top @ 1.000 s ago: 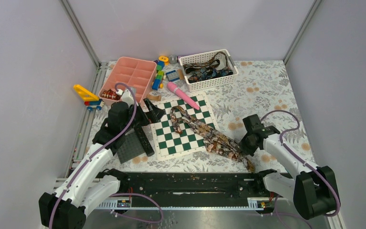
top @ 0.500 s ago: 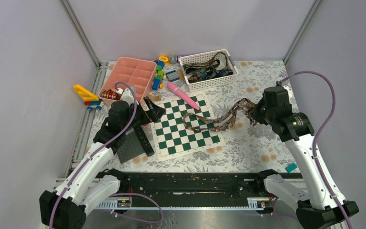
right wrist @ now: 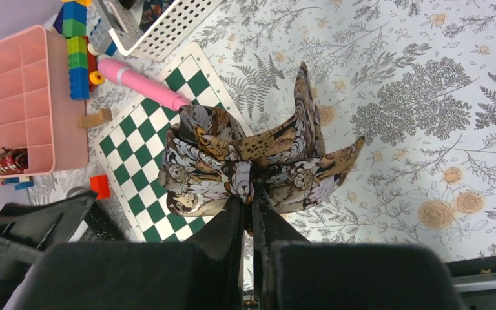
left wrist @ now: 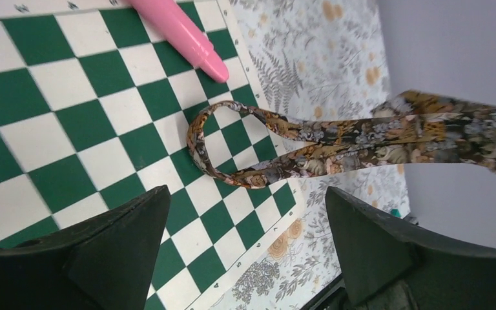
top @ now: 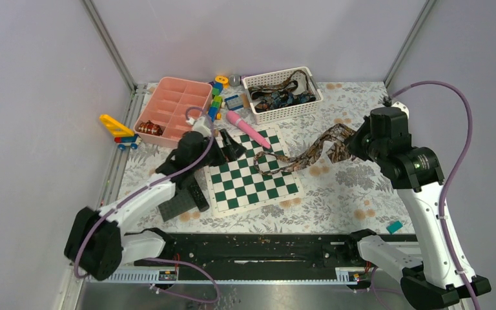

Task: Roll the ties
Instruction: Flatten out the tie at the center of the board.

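Step in hand, by my read: pulling one tie out straight, rolling not yet begun. The right claw [top: 351, 143] was clamped shut on the bunched wide end of the tie [top: 297, 159] and held it off the worktop [top: 361, 187], to the right of the chessboard [top: 245, 190]. The folded middle sagged down and lay as a loose loop on the board near its right edge, just beside a pink pen [top: 248, 129]. The left claw [top: 231, 147] hung over the board just left of that loop, jaws wide apart, holding and touching nothing. More ties [top: 278, 95] sat heaped in the white basket [top: 284, 111] at the worktop's far edge. Next move likely calls for the left claw closing on the loop while the right claw still holds the tie up. The fabric was folded and slack, so it could bunch.
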Controlling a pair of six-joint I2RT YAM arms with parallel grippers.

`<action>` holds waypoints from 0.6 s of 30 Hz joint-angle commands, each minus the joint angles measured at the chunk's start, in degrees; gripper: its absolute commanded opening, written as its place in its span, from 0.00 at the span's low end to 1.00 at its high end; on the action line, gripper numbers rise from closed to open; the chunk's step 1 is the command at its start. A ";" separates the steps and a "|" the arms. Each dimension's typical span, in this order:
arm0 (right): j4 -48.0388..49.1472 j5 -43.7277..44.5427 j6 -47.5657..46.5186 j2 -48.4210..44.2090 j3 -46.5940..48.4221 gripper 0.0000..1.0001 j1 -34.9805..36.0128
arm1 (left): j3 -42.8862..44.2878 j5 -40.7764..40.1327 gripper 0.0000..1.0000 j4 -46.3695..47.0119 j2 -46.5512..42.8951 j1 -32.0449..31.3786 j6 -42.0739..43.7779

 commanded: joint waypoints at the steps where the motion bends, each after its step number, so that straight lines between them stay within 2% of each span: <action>1: -0.92 0.18 -1.05 -0.59 0.10 0.00 0.28 | 7.81 -7.65 0.90 1.41 9.71 -5.09 1.47; 4: -0.45 -0.46 -0.57 -1.80 -1.66 0.00 0.28 | 12.57 -9.63 0.87 -1.30 17.72 -7.49 1.76; 7: -0.24 -1.06 -0.37 -2.65 -3.01 0.00 0.28 | 15.33 -10.33 0.82 -0.07 23.89 -9.37 -0.25; 11: 0.20 -2.00 -0.16 -3.71 -4.56 0.00 0.28 | 19.94 -15.45 0.75 -1.70 31.26 -11.72 0.33; 14: 0.44 -2.95 -0.02 -4.18 -5.42 0.00 0.30 | 23.13 -18.36 0.66 -4.30 35.08 -12.85 1.46; 18: 0.46 -3.09 -0.40 -4.53 -6.02 0.00 0.28 | 24.38 -19.04 0.62 -5.35 37.48 -14.06 3.11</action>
